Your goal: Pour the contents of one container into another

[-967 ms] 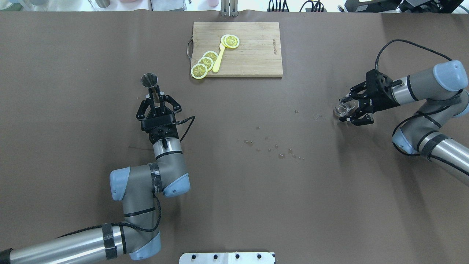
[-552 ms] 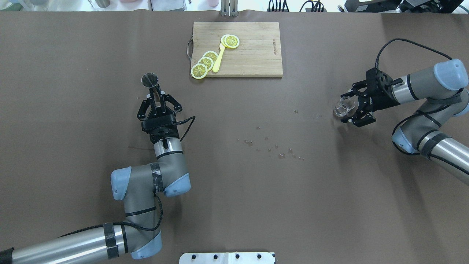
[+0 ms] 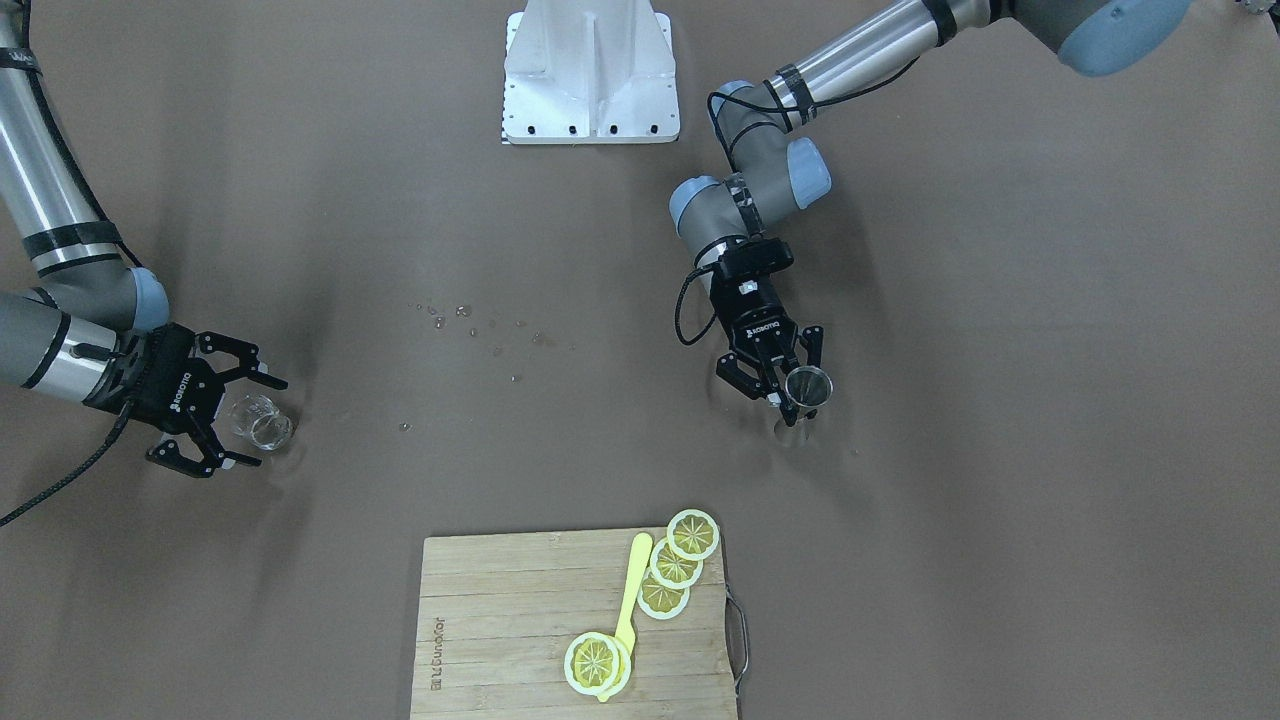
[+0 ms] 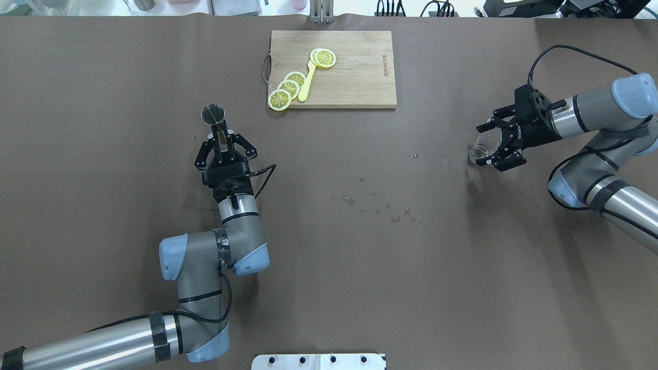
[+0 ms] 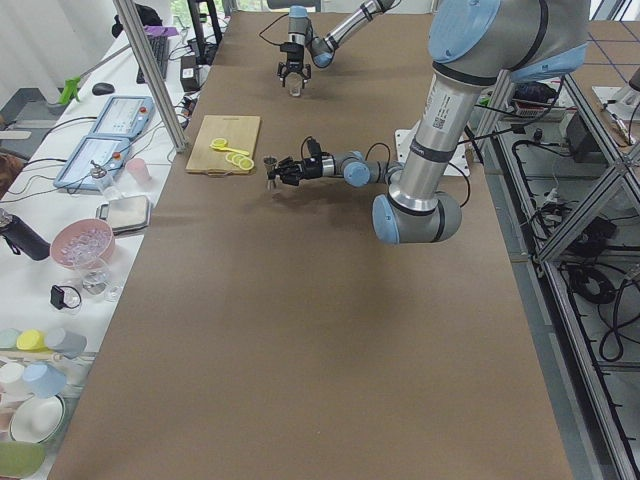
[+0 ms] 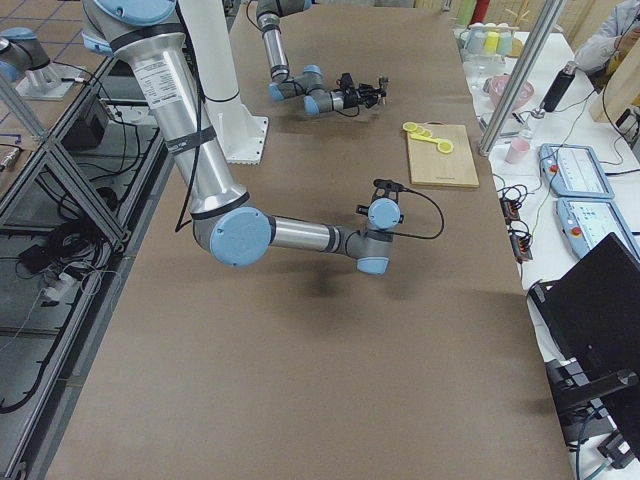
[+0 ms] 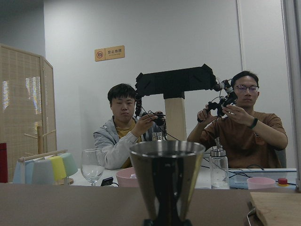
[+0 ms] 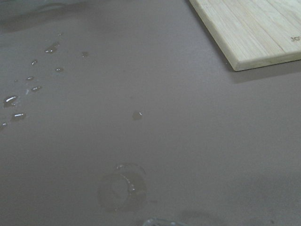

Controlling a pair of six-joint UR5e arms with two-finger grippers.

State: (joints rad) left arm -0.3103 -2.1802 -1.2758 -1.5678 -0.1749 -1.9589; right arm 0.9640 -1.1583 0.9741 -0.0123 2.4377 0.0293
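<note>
A steel jigger [image 4: 213, 113] [image 3: 808, 385] stands upright left of centre, and my left gripper [image 4: 221, 132] [image 3: 790, 396] is shut on its narrow waist from the robot's side. Its cone [image 7: 167, 172] fills the bottom of the left wrist view. At the far right a small clear glass [image 4: 478, 150] [image 3: 260, 421] rests on the brown table cover. My right gripper [image 4: 480, 145] [image 3: 262, 424] is open, one finger on either side of the glass and apart from it. Only a sliver of the glass's rim [image 8: 157, 221] shows in the right wrist view.
A wooden cutting board [image 4: 354, 77] [image 3: 500, 620] at the far middle holds lemon slices [image 4: 288, 87] and a yellow spoon [image 4: 307, 82]. Water drops [image 4: 393, 217] dot the cover between the arms. A wet ring [image 8: 122, 190] lies beside the glass.
The right gripper has let go of the glass and pulled back slightly. The left arm has held the jigger nearly still.
</note>
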